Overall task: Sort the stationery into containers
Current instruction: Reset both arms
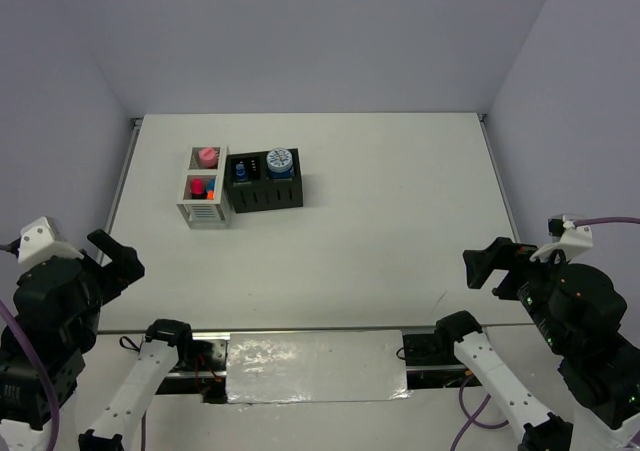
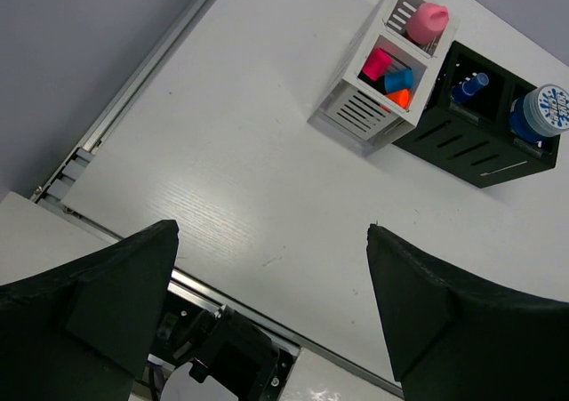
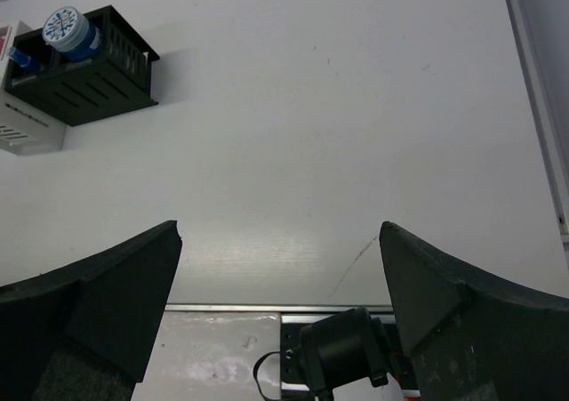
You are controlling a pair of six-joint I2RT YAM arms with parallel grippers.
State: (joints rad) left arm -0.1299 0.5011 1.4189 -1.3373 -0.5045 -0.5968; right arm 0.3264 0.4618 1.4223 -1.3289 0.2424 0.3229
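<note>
The white organizer (image 1: pixel 203 212) and the black organizer (image 1: pixel 268 197) stand side by side at the far left of the table. The white one holds the pink stick (image 2: pixel 427 19) in its far compartment. Its near compartment holds the highlighters with pink (image 2: pixel 377 63), blue (image 2: pixel 399 78) and orange (image 2: pixel 400 99) caps. The black one (image 2: pixel 462 148) holds the blue-capped bottle (image 2: pixel 469 86) and a blue-white roll (image 2: pixel 542 112); a second roll is hidden. My left gripper (image 1: pixel 115 254) and right gripper (image 1: pixel 490 266) are open, empty, and hover near the table's front edge, far from the organizers.
A metal rail (image 1: pixel 300 329) runs along the table's near edge, with the arm bases below it. Grey walls close the left, back and right sides. The black organizer (image 3: pixel 89 85) shows at the far left of the right wrist view.
</note>
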